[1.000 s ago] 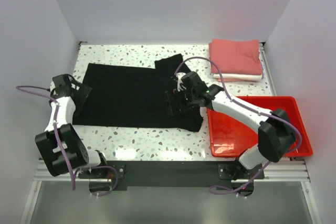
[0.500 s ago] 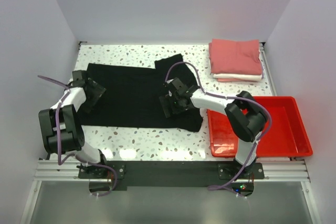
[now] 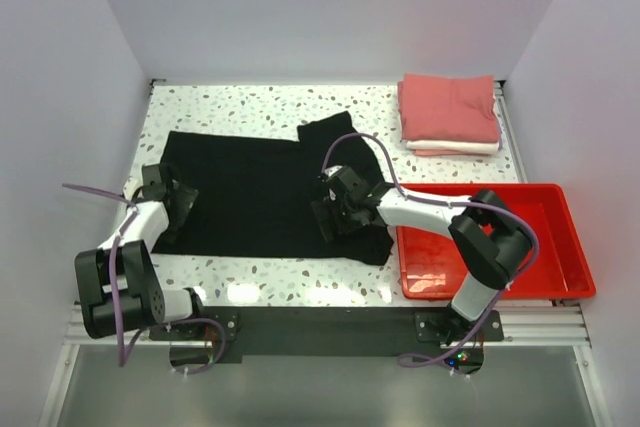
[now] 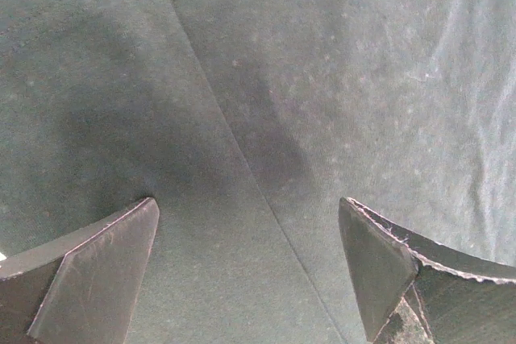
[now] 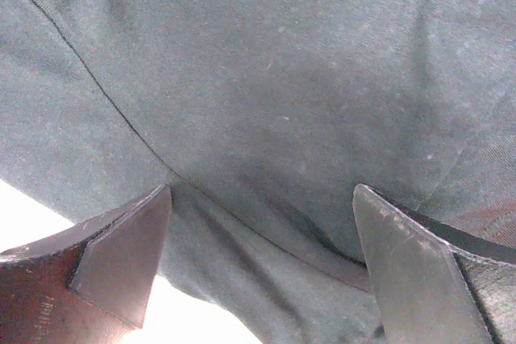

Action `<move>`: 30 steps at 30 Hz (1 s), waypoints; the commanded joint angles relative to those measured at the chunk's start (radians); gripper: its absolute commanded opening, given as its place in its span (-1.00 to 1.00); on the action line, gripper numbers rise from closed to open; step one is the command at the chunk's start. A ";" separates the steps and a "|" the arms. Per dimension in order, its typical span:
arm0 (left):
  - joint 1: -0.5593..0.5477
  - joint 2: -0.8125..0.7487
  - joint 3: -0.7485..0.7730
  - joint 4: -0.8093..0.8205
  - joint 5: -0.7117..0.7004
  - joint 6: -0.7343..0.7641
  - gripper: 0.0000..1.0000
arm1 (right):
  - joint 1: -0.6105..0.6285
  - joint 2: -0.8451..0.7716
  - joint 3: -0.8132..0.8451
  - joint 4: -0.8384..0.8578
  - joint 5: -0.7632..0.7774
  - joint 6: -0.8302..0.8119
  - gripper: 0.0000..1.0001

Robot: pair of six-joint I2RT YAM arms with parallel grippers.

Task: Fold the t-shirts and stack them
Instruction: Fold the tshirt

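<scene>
The black t-shirt point(image 3: 250, 192) lies spread flat across the middle of the table, one sleeve pointing to the far side. My left gripper point(image 3: 168, 199) hovers low over its left edge, jaws wide open. In the left wrist view only dark cloth and a diagonal seam lie below the left gripper point(image 4: 248, 203). My right gripper point(image 3: 335, 210) is open over the shirt's right part. The right wrist view has the right gripper point(image 5: 262, 191) spanning a seam and a fold of the black t-shirt point(image 5: 290, 86). A folded salmon-pink t-shirt point(image 3: 450, 105) rests on a folded white one point(image 3: 458, 148) at the far right.
A red plastic tray point(image 3: 560, 247) sits at the near right, its left rim touching the black shirt's edge. Pale walls close in the speckled table point(image 3: 240, 102) on three sides. A strip of bare tabletop point(image 5: 24, 219) shows beside the right gripper's left finger.
Both arms swung and their grippers came down toward the shirt's near half. The black shirt shifted slightly nearer. Both grippers stayed open.
</scene>
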 commanded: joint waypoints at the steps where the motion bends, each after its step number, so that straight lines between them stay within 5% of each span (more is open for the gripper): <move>1: 0.006 -0.017 -0.082 -0.149 -0.111 -0.087 1.00 | 0.001 -0.048 -0.042 -0.022 0.040 -0.002 0.98; 11: 0.006 -0.211 -0.103 -0.290 -0.156 -0.167 1.00 | -0.001 -0.099 -0.019 -0.055 0.031 -0.023 0.98; 19: 0.006 -0.235 0.148 -0.324 -0.111 -0.049 1.00 | -0.001 -0.191 0.157 -0.152 0.067 -0.051 0.98; 27: 0.006 0.087 0.535 -0.289 -0.077 0.093 1.00 | -0.063 -0.233 0.174 -0.074 0.141 -0.043 0.98; 30: 0.005 0.272 0.731 -0.382 -0.137 0.097 1.00 | -0.139 -0.208 0.176 -0.066 0.033 -0.010 0.98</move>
